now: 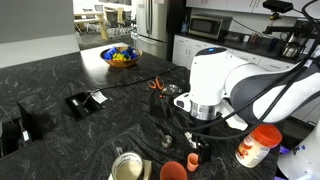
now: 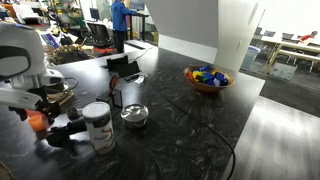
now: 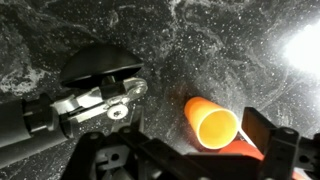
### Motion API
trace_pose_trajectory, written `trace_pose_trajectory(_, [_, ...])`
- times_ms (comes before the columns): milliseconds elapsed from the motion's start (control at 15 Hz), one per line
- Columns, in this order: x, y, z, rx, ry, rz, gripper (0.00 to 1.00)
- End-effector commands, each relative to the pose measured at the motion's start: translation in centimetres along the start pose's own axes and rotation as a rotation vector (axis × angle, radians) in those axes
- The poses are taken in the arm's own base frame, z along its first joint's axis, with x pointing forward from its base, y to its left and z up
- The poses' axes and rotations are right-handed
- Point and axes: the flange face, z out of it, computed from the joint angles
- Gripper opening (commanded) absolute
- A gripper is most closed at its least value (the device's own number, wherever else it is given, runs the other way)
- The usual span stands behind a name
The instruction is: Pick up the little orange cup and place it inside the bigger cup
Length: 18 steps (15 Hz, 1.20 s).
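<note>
The white arm [image 1: 235, 88] leaned low over the dark, marbled bench [image 1: 60, 75], and its claw [image 1: 197, 142] hung just above the surface. Through the wrist view the fingers [image 3: 274, 140] stood wide apart, gripping nothing. The little orange cup [image 3: 212, 124] stood upright on the bench between them, its open mouth turned towards the camera, close to the finger at the right of that view. Whether it touched that finger I could not tell. A sliver of deeper orange-red showed just beneath it, too little to name.

In an exterior view the bigger cup [image 1: 172, 170] sat upright on the bench just beside the claw, nearer the front edge, with a round metal tin [image 1: 125, 167] a little further along. A white jar with an orange lid [image 1: 258, 145] stood near the arm's other side. A pair of orange-handled scissors [image 1: 158, 85] stood in a black holder further back, and a bowl of coloured bits [image 1: 120, 56] sat well apart from all of this, towards the far end. In the wrist view a black dome-shaped object [image 3: 100, 66] with a metal fitting rested near the cup, not touching it.
</note>
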Motion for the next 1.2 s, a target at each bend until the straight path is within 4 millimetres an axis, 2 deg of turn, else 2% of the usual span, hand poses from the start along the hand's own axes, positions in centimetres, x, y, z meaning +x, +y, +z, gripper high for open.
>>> trace_pose_trajectory(0, [0.9,0.0,0.2,-0.008,0.007,-0.038,1.00])
trace_pose_trajectory(533, [1.6,-0.5,1.1,0.025,-0.007,-0.100,1.00])
trace_pose_trajectory(867, [2.4,-0.1,2.6,0.045,-0.020,-0.112,0.99])
trace_pose_trajectory(933, [2.6,0.0,2.8,0.043,-0.018,-0.115,0.91])
trace_pose_trajectory(1000, [2.7,0.0,2.9,0.047,-0.018,-0.115,0.74])
trace_pose_trajectory(1133, [2.9,0.1,3.0,0.044,-0.013,-0.115,0.60])
